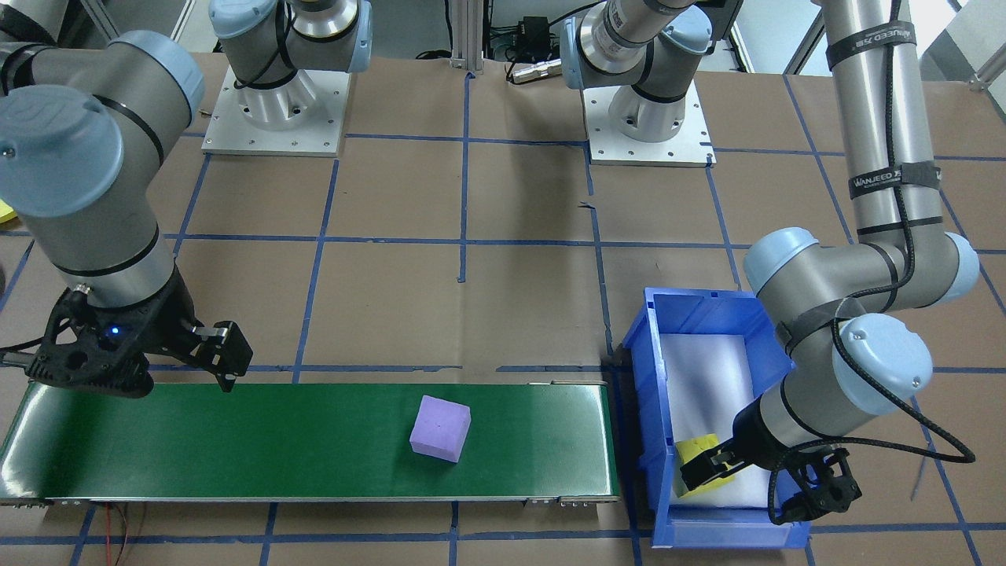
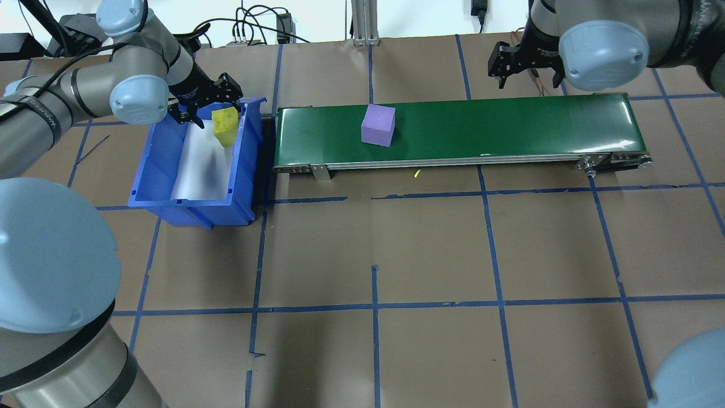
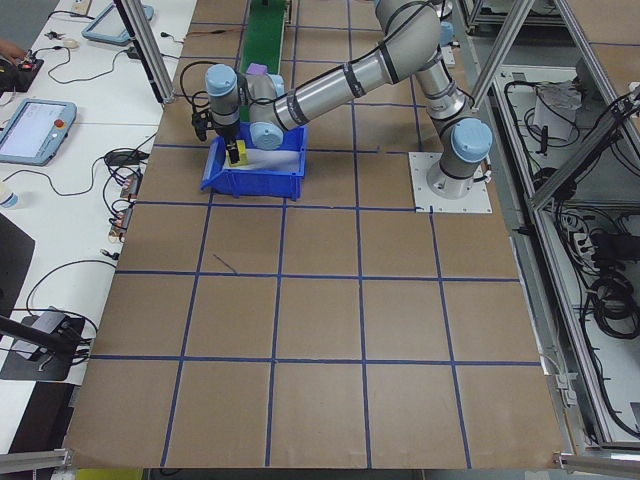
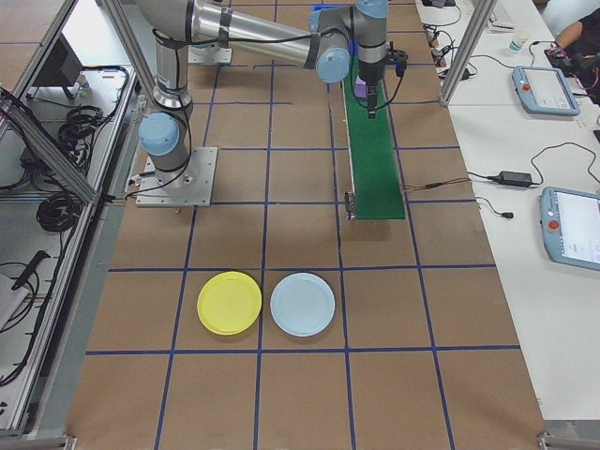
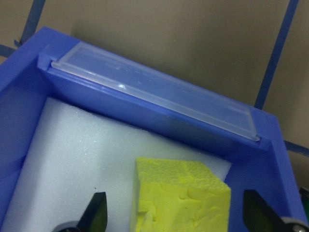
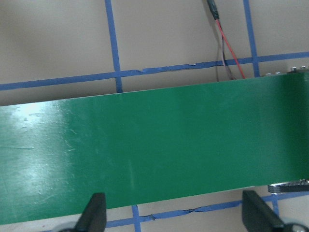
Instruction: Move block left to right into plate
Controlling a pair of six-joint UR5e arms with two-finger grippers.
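Yellow foam block stands tilted in the blue bin; purple block (a cube) on the green belt — yellow plate far off.

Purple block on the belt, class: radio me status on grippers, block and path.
Left gripper open around yellow block in blue bin. Right gripper open, empty, above belt. Purple block mid-belt, untouched. Path unobstructed.

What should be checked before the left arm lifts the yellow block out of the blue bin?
1. Left gripper straddles yellow block: ok.
2. Fingers closed on block: not ok, both stand apart from it in the left wrist view.
3. Purple block clear of drop spot on green belt: ok.
4. Right gripper open, over the belt's far end: ok.
5. Yellow plate unoccupied: ok.
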